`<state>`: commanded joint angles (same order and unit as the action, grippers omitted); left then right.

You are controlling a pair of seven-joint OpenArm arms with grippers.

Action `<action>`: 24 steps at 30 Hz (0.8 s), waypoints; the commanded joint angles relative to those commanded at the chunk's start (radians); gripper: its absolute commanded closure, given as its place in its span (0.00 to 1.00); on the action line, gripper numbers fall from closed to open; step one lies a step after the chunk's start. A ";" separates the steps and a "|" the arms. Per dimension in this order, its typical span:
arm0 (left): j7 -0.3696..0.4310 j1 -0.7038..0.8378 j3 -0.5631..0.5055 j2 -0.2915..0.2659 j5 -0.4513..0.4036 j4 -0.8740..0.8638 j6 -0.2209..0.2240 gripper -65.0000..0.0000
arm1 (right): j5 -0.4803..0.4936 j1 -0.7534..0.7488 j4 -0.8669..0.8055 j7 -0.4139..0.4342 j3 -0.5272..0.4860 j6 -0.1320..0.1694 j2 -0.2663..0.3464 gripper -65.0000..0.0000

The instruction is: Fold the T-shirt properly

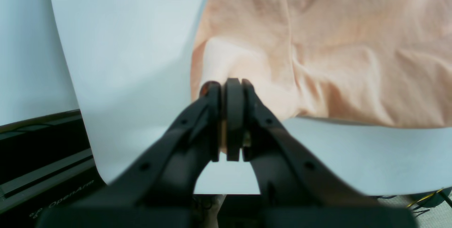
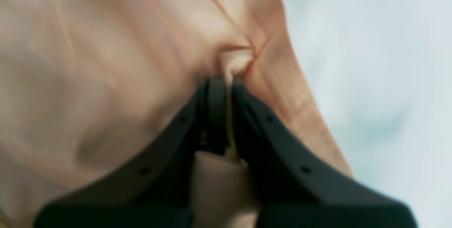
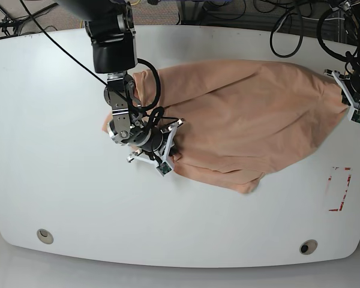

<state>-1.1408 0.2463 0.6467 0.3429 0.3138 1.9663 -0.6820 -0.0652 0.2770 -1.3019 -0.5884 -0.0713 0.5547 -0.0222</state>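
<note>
The peach-pink T-shirt (image 3: pixel 246 114) lies crumpled across the white table (image 3: pixel 60 180), stretched between my two grippers. In the base view my right gripper (image 3: pixel 171 143) pinches the shirt's left side, where the cloth bunches up. The right wrist view shows its fingers (image 2: pixel 215 107) shut on a gathered fold of the T-shirt (image 2: pixel 106 62). At the far right, my left gripper (image 3: pixel 342 91) holds the shirt's right edge. Its fingertips (image 1: pixel 231 83) are shut on a corner of the T-shirt (image 1: pixel 335 44), lifted slightly off the table.
A red rectangle mark (image 3: pixel 339 189) is on the table at the right. Two round holes (image 3: pixel 45 236) (image 3: pixel 308 247) sit near the front edge. Cables (image 3: pixel 288 24) run along the back. A black arm base (image 1: pixel 42 157) shows in the left wrist view.
</note>
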 joint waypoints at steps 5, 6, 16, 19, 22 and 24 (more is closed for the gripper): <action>0.000 -0.002 0.000 0.000 0.000 0.000 0.000 1.00 | 0.009 -0.038 -0.164 -0.095 0.000 0.000 0.000 1.00; 0.000 -0.002 0.000 0.000 0.000 0.000 0.000 1.00 | 0.009 -0.043 -0.206 -0.120 0.000 0.000 0.000 1.00; -0.002 -0.054 0.000 0.000 0.002 0.009 -0.006 1.00 | 0.002 -0.040 -0.423 -0.203 0.008 0.006 -0.014 1.00; -0.002 -0.092 0.002 0.000 0.006 0.011 -0.008 1.00 | 0.003 -0.002 -0.437 -0.198 0.037 0.009 -0.012 1.00; -0.002 -0.144 0.002 0.000 0.006 0.011 -0.008 1.00 | 0.009 0.040 -0.437 -0.198 0.064 0.009 0.006 1.00; -0.002 -0.190 0.000 0.000 0.006 0.011 -0.008 1.00 | 0.011 0.075 -0.437 -0.196 0.066 0.009 0.028 1.00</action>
<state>-1.1423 0.0560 0.6467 0.3429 0.3199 1.9770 -0.6897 -0.0545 0.3521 -1.7392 -0.7848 -0.0054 0.5639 0.0054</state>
